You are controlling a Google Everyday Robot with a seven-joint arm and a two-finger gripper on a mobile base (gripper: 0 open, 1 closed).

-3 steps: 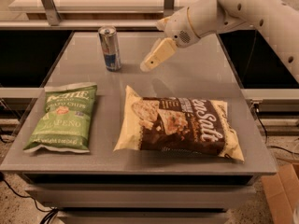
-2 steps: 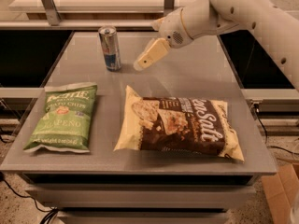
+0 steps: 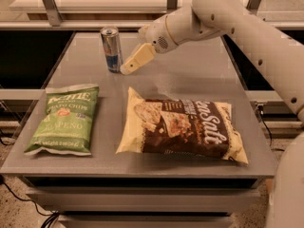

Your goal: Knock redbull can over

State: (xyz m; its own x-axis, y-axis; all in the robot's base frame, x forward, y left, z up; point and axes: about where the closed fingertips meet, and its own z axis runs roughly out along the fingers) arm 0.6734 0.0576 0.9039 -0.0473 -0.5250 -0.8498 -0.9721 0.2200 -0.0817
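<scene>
Redbull can (image 3: pixel 112 49) stood upright near the far edge of the tabletop (image 3: pixel 199 84), somewhat left of that edge's middle. Bare surface lay to its left, toward the far left corner, and in front of it as far as the bags.

The gripper (image 3: pixel 128 69) hung just beside the can's lower right side, angled down and leftward. It was open; whether it touched the can could not be told. The white arm (image 3: pixel 237 23) reached in from over the right edge, above the bare far right part of the tabletop.

A green chip bag (image 3: pixel 64 120) lay flat near the front left corner. A larger brown chip bag (image 3: pixel 185 127) lay toward the front right corner, apart from the green one.
</scene>
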